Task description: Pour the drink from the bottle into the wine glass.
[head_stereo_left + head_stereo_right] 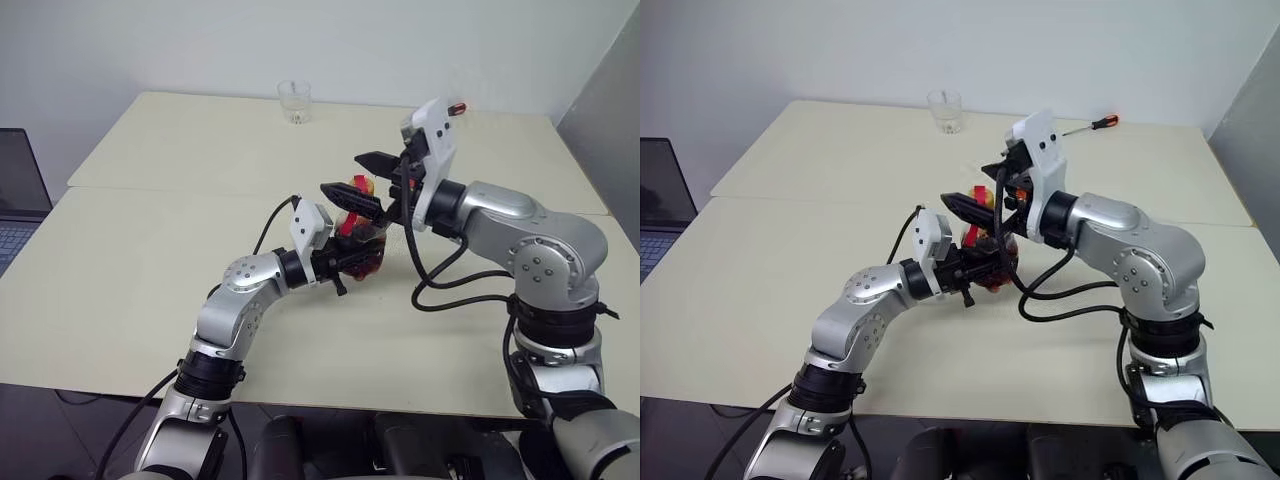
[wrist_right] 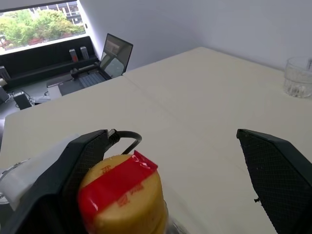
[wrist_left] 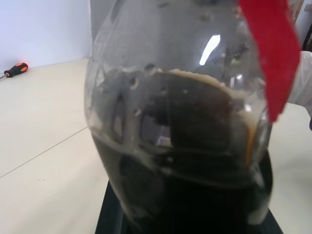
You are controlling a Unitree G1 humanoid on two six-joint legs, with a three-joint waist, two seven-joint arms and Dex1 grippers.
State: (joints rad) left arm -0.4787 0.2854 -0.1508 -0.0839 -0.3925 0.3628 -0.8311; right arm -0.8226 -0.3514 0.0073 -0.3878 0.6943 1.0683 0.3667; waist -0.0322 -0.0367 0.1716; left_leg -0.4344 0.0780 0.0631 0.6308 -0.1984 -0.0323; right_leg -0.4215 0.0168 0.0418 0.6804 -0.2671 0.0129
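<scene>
The table (image 1: 150, 260) is a wide cream top made of two boards with a seam running across it. At its left edge, off the table, stands an open laptop (image 1: 18, 190).

Above the middle of the table the left gripper (image 1: 345, 262) is clamped on the bulging base of the bottle (image 1: 365, 250), holding it upright and off the table top. The bottle is clear plastic, and the drink (image 3: 195, 161) inside is a dark brown, cola-like liquid that fills the lower part of the body, with a thin line of foam along its surface; the upper part is clear. A red strip (image 3: 270, 53) runs down the bottle's side and over its yellow cap (image 2: 122, 200), which is screwed on.

The right gripper (image 1: 365, 182) reaches in from the right at the level of the cap. Its fingers stand wide apart, one close beside the cap and the other well off to the far side, and neither is seen to grip it.

Toward the far edge of the table stands a short clear tumbler (image 1: 294, 101), upright; whether it holds anything cannot be told. A screwdriver (image 1: 1095, 123) with an orange and black handle lies near the far right edge.
</scene>
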